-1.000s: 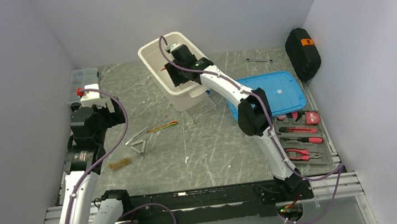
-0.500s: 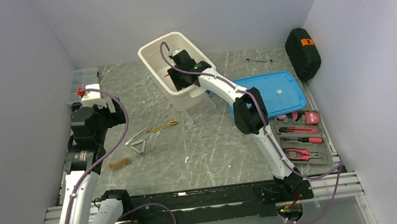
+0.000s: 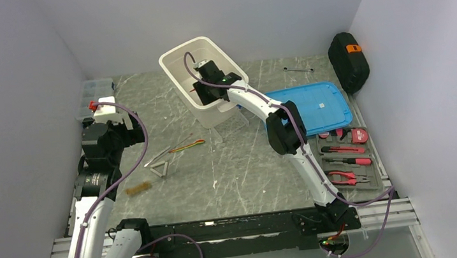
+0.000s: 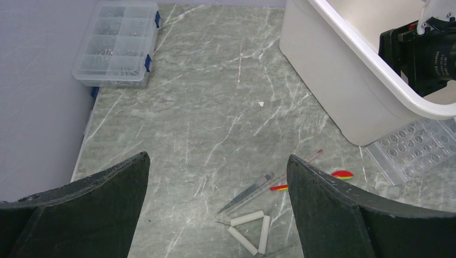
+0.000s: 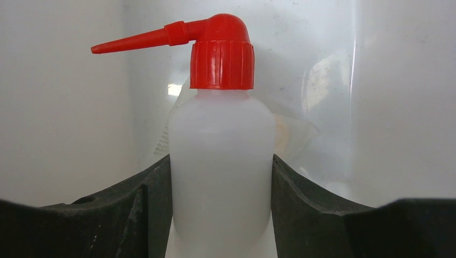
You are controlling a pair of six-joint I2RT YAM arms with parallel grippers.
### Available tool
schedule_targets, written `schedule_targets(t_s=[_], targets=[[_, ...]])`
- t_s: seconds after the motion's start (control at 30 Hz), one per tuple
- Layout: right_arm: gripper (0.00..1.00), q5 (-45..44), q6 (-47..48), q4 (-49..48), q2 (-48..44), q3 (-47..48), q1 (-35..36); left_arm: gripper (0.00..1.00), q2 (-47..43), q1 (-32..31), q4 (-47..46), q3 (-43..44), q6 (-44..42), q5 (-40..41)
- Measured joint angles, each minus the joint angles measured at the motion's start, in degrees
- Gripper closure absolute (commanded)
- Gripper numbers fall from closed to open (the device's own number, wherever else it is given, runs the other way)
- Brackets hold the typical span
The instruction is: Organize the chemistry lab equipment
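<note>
Upright in R end effector (image 5: 219, 177): squeeze bottle (image 5: 221, 134), nozzle (image 5: 156, 37) leftward.

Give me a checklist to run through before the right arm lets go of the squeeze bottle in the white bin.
1. Grip on the squeeze bottle by the right jaws: ok, clamped on both sides.
2. The red nozzle cap is on the bottle: ok.
3. Bottle within the walls of the white bin: ok.
4. Bottle's base resting on the bin floor: cannot tell, the base is hidden.
5. The left jaws are open, empty and apart from the bin: ok.
</note>
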State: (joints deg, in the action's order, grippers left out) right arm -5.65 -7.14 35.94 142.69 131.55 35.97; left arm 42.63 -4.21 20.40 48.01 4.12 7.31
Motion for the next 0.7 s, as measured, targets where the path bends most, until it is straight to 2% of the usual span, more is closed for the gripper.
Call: schedule_targets(t_s=[0.13,0.3,0.7], targets=[[0.32,0.0,0.0,0.0,0.0,0.0,0.0,0.01,0.0,0.0,0.0,0.0,0.0,0.0],[0.25,0.0,-0.2,0.0,0.0,0.0,0.0,0.01,0.0,0.0,-0.1,0.0,0.0,-0.2],[0.23,-1.1,0.6,-0.4,-1.7,-1.0,0.0,0.01,0.0,-0.2,-0.4,0.0,0.0,-0.5]])
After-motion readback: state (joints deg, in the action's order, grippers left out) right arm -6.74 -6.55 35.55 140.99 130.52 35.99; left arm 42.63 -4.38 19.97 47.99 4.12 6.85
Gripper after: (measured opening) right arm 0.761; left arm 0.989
